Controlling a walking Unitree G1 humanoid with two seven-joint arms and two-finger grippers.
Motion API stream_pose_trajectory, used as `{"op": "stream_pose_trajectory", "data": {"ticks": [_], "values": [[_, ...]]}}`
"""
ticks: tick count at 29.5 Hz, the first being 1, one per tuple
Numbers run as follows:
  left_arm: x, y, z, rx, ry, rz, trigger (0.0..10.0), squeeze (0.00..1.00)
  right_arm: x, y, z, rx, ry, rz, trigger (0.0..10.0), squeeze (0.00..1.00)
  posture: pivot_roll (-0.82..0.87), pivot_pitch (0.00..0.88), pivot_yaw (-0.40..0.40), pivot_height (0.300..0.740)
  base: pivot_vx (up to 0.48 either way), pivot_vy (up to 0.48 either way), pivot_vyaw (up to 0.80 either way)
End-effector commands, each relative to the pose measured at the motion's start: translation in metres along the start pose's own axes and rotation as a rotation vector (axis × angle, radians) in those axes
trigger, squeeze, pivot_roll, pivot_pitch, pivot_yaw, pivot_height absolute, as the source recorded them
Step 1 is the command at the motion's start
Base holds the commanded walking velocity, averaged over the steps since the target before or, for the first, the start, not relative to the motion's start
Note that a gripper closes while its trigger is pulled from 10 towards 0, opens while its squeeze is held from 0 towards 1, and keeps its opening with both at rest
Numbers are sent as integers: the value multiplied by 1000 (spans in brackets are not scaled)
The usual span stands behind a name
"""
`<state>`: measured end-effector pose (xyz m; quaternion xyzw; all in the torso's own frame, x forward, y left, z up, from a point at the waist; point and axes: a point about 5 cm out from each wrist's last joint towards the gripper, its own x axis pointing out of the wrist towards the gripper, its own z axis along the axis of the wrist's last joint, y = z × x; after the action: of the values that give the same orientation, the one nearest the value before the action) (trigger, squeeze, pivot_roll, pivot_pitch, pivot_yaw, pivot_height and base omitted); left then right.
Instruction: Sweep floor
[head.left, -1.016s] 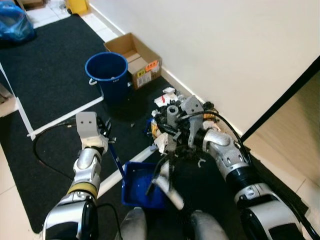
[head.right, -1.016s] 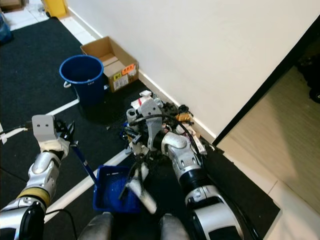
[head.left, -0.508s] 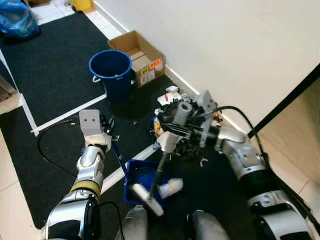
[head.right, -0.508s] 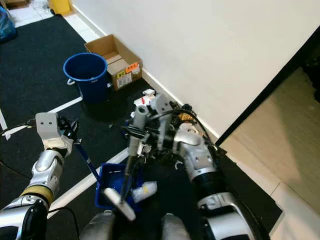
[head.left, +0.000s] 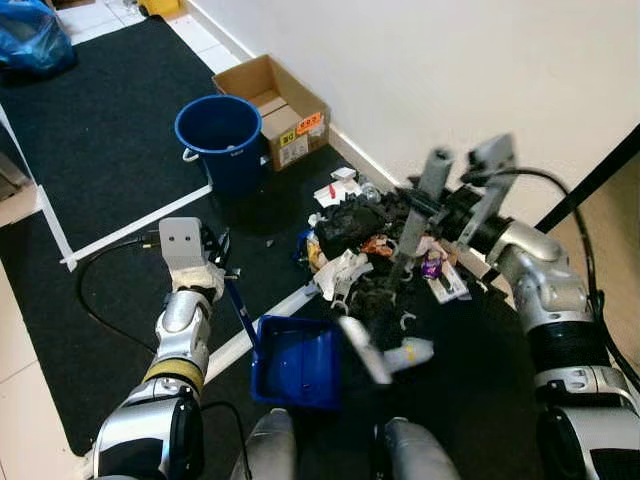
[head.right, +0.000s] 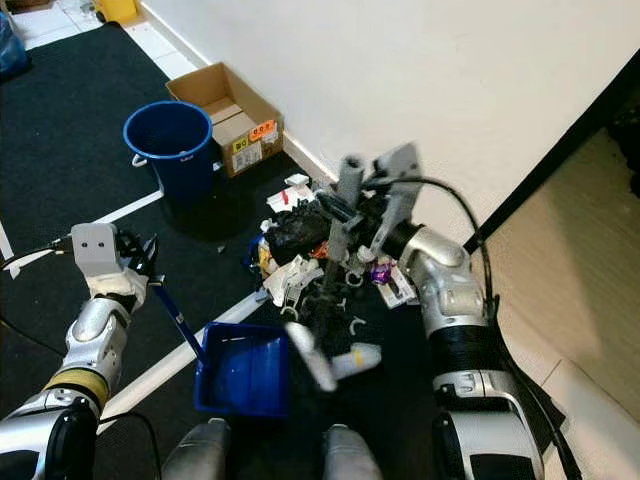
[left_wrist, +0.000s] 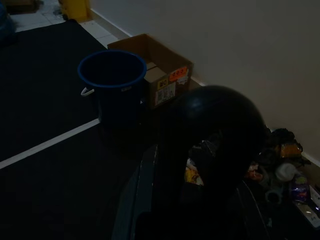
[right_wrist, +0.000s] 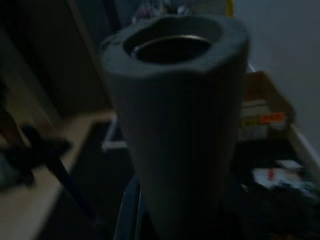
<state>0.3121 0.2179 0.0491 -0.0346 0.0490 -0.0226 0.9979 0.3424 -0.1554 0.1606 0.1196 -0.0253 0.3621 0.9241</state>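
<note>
Blue dustpan (head.left: 293, 360) lies on the black mat (head.left: 90, 150) at its near edge, handle clamped in the left gripper (head.left: 212, 262). Broom (head.left: 400, 262) is gripped at its grey handle top by the right gripper (head.left: 452, 205); its blurred head sits just beside the dustpan, near a white bottle (head.left: 410, 352). Trash pile (head.left: 365, 235) lies by the wall. Farther off, blue bucket (head.left: 218, 135) stands touching a cardboard box (head.left: 285, 105).

Right up close stands the grey broom handle (right_wrist: 175, 120), its hollow top end open and ringed with metal. Behind it, dim and blurred, a cardboard box (right_wrist: 265, 107) with an orange sticker sits against the pale wall (right_wrist: 285, 35), above dark matting with scattered litter (right_wrist: 280, 177).
</note>
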Motion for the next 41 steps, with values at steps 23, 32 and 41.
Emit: {"op": "stream_pose_trajectory", "data": {"ticks": [23,32,41], "values": [[-6,-24,-22,-60,77,-92,10000,0,-21,-54,58,-329,-137,-505,10000,0,101,113,-70,740,0,0,0],[-9,-22,-23,-60,73,-91,10000,0,-34,-73,51,-586,8,-663,10000,0,107,131,-69,740,0,0,0],[-11,-20,-25,-60,73,-87,10000,0,-43,-82,51,-674,74,-692,10000,0,110,139,-70,740,0,0,0]]}}
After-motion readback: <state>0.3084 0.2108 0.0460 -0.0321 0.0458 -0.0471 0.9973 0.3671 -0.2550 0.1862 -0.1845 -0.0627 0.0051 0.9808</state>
